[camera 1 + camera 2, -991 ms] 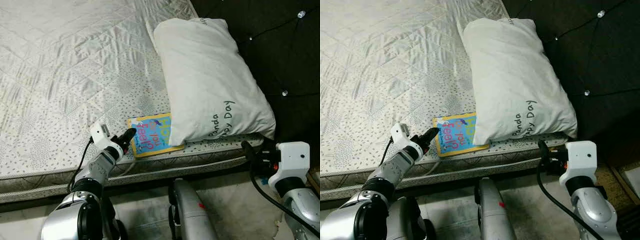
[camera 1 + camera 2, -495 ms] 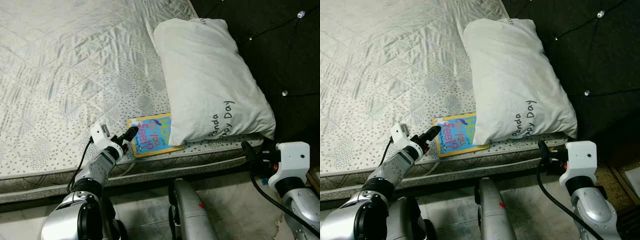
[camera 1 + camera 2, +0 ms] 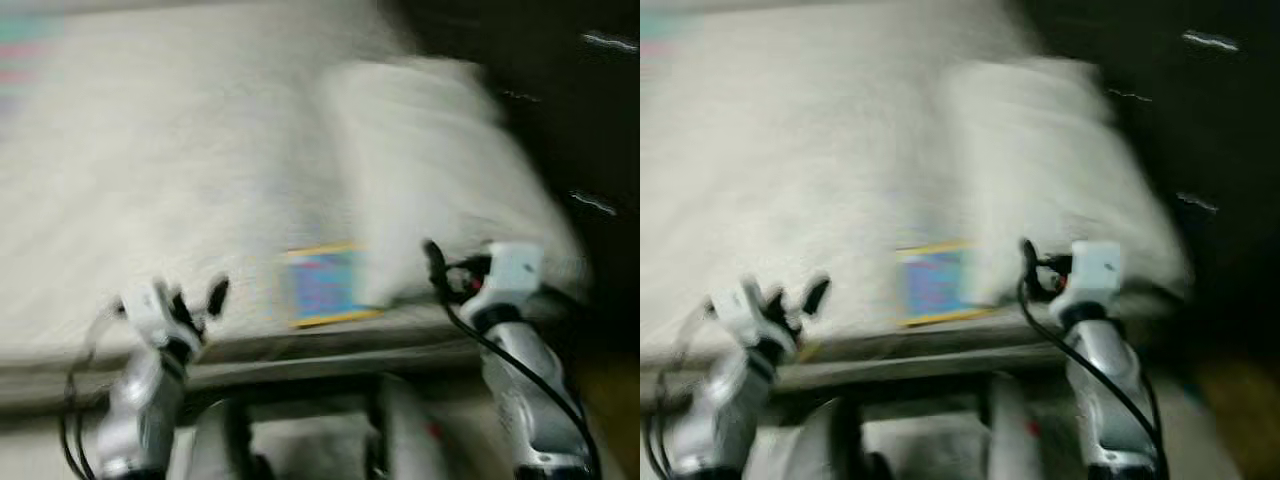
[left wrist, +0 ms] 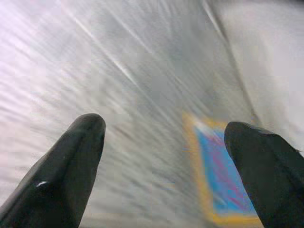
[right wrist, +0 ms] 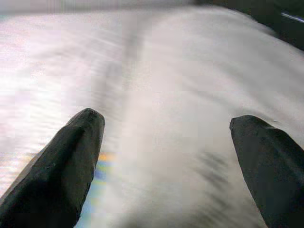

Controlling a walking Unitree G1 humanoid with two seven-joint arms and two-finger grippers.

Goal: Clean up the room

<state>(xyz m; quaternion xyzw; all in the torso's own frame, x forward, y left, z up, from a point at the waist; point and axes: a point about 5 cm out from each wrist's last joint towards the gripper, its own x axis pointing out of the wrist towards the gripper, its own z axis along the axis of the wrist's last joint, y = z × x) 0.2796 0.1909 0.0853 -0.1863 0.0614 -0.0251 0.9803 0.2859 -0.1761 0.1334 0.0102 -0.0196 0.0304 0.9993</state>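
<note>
Book (image 3: 325, 286) lay on the bed (image 3: 150, 180), half under the pillow (image 3: 440, 190) — between both open, empty grippers, left gripper (image 3: 197, 302) and right gripper (image 3: 434, 268) about equally near.

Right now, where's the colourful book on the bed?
In the head views the book lies near the mattress front edge, tucked against the pillow, between the two grippers.

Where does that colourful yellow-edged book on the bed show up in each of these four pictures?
Left eye view: book low centre, near the mattress edge, blurred.
Right eye view: book low, just left of centre.
Left wrist view: book by one gripper finger.
Right wrist view: a strip of its colours beside the other gripper's finger.
Shared landmark: the white pillow that meets the book's edge.
</note>
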